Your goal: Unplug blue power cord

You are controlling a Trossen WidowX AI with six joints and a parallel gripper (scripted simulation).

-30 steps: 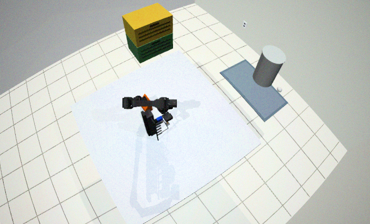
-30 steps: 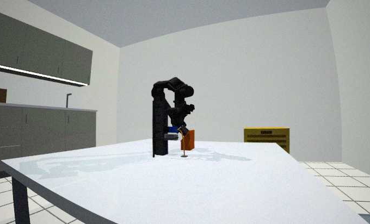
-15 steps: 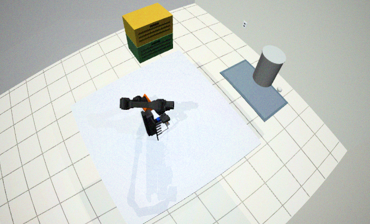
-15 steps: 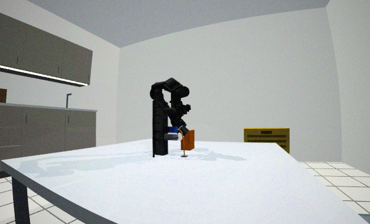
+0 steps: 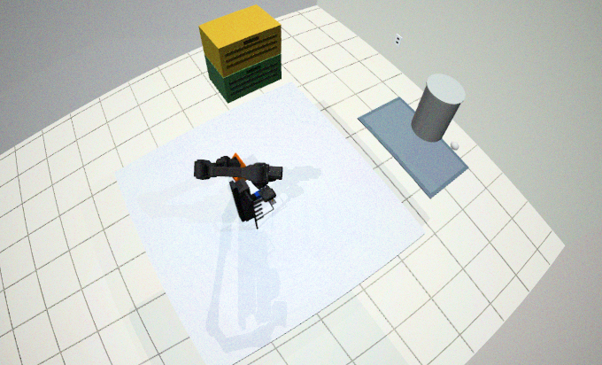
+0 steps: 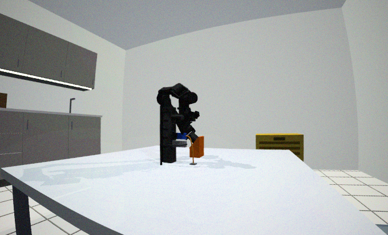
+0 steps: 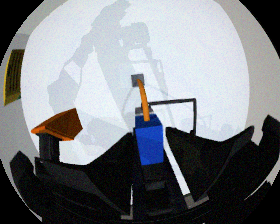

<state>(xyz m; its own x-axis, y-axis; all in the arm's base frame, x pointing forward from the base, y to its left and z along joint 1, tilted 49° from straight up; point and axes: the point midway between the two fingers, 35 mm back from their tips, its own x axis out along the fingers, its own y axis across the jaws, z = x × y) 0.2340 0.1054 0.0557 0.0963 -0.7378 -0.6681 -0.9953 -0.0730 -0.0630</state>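
The power strip (image 5: 244, 204) (image 6: 167, 150) seems to be the black upright unit with several short fins. The blue plug (image 5: 257, 194) (image 6: 181, 135) (image 7: 150, 145) is at its side, well above the table. Whether its prongs sit in a socket is hidden. An orange cord (image 6: 193, 152) (image 7: 143, 95) runs from the plug down to a small grey block (image 6: 193, 163) (image 7: 136, 80) on the table. My gripper (image 7: 148, 133) is partly open, its black fingers on either side of the plug. A narrow gap shows beside the right finger in the wrist view; contact at the left is unclear.
An orange block (image 6: 196, 147) (image 7: 61, 125) stands close beside the arm. A grey piece (image 6: 179, 142) lies below the plug in the exterior view. A thin dark bracket (image 7: 195, 117) stands out beyond the right finger. Yellow and green crates (image 5: 249, 50) are beyond the table.
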